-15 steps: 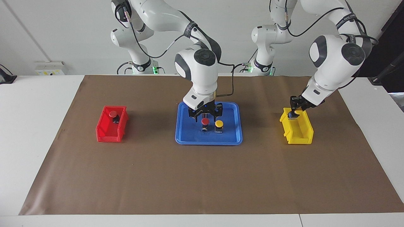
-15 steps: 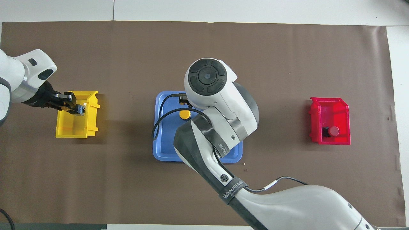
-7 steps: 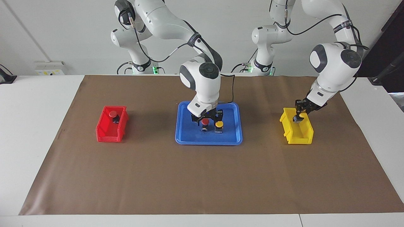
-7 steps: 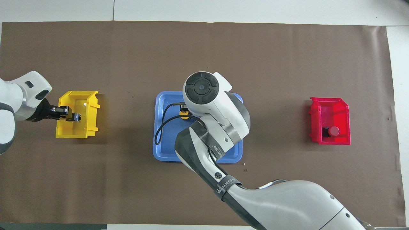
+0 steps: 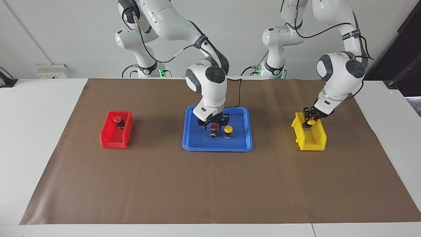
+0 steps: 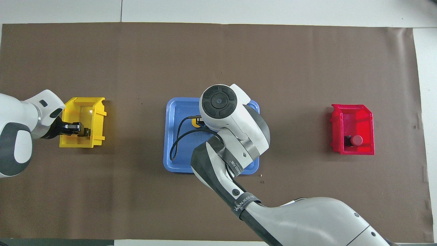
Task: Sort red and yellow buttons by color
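Note:
My right gripper (image 5: 213, 122) is open, low over the blue tray (image 5: 197, 144), its fingers on either side of a red button (image 5: 213, 126). A yellow button (image 5: 228, 129) stands beside it on the tray and peeks out under the arm in the overhead view (image 6: 196, 123), where the red one is hidden. My left gripper (image 5: 310, 117) is shut on a second yellow button (image 5: 310, 122), held low inside the yellow bin (image 5: 310, 140), at the bin's end nearer the robots. A second red button (image 5: 117, 119) lies in the red bin (image 5: 113, 138).
The bins and the tray stand in a row on a brown mat (image 5: 210, 184). The red bin (image 6: 353, 118) is at the right arm's end and the yellow bin (image 6: 83, 104) at the left arm's end. The right arm covers much of the tray (image 6: 174, 136) from above.
My right gripper has come down around the red button on the tray. My left gripper has carried its yellow button lower into the yellow bin, toward the end nearer the robots.

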You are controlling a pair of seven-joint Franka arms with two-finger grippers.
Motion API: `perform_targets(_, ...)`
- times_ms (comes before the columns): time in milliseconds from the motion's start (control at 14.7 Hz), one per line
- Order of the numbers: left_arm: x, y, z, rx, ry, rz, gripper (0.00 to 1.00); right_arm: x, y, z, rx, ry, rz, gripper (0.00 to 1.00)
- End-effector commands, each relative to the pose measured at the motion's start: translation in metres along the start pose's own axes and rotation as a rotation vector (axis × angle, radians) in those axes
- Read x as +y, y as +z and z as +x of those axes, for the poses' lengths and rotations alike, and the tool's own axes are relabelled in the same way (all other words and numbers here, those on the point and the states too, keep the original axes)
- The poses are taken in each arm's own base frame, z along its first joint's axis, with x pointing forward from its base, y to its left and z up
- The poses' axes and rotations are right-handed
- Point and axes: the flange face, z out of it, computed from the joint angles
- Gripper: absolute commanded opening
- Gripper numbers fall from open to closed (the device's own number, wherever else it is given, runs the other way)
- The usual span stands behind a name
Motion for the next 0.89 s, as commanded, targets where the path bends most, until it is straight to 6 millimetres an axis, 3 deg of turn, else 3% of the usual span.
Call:
perform_targets(0, 0.000, 0.004, -0.003, 0.028, 0.004, 0.015, 0.20, 0.003, -0.002, -0.010, 0.015, 0.003, -0.006, 0.63)
perform_targets(68, 0.001, 0.006, -0.002, 0.026, 0.008, 0.015, 0.37, 0.003, -0.002, -0.009, 0.015, 0.004, -0.004, 0.58)
perform_targets(204, 0.001, 0.005, -0.002, 0.026, 0.011, 0.015, 0.55, 0.003, -0.004, -0.008, 0.015, 0.006, 0.001, 0.40)
perform_targets(340, 0.002, 0.003, 0.000, 0.029, 0.013, 0.015, 0.60, 0.004, -0.008, -0.004, 0.016, 0.005, 0.002, 0.18)
perform_targets(477, 0.004, 0.000, 0.006, 0.028, 0.016, 0.014, 0.61, 0.017, -0.029, 0.011, 0.019, 0.011, -0.007, 0.13)
perform_targets(545, 0.003, -0.007, 0.010, 0.029, 0.017, 0.014, 0.62, 0.036, -0.055, 0.025, 0.002, 0.001, -0.022, 0.13)
perform_targets(681, 0.005, -0.025, 0.015, 0.016, 0.019, 0.014, 0.71, 0.106, -0.104, 0.046, -0.018, -0.029, -0.024, 0.13)
perform_targets(749, 0.005, -0.052, 0.020, -0.001, 0.021, 0.013, 0.83, 0.154, -0.126, 0.053, -0.022, -0.065, -0.018, 0.13)
perform_targets(817, 0.007, -0.084, 0.025, -0.011, 0.027, 0.014, 0.98, 0.195, -0.135, 0.050, -0.059, -0.114, -0.028, 0.13)
